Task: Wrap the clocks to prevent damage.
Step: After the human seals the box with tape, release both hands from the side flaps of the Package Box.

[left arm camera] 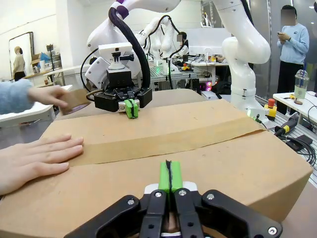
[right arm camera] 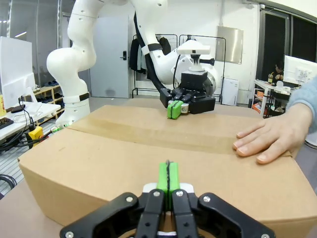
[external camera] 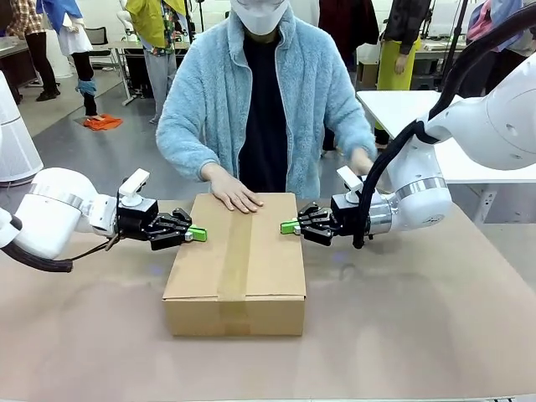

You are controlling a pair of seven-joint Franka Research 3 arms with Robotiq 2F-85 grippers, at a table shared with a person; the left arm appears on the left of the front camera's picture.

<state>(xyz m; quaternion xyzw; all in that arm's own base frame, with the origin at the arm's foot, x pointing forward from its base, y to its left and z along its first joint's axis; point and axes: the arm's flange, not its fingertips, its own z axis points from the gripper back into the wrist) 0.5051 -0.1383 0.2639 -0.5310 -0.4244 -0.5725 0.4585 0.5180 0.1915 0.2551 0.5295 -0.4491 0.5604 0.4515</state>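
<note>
Taped cardboard box point(external camera: 236, 266) sits closed so no clocks can be made out, person's hand point(external camera: 234, 193) flat on top, left gripper point(external camera: 198, 234) and right gripper point(external camera: 289, 226) both pinched shut, empty, at its 2 sides.

The cardboard box point(external camera: 235, 266) stood in the middle of the table point(external camera: 419, 335) and blocked the straight line between the two arms. The left tool point(external camera: 199, 234), pads pressed together, sat against the box's left top edge; the right tool point(external camera: 287, 227), likewise closed, sat against the right top edge. The person's hand point(external camera: 232, 192) lay flat on the far part of the lid, so that end was occupied. The near part of the lid was free between the tools. Bare table lay open in front of the box and to both sides beneath the arms.
</note>
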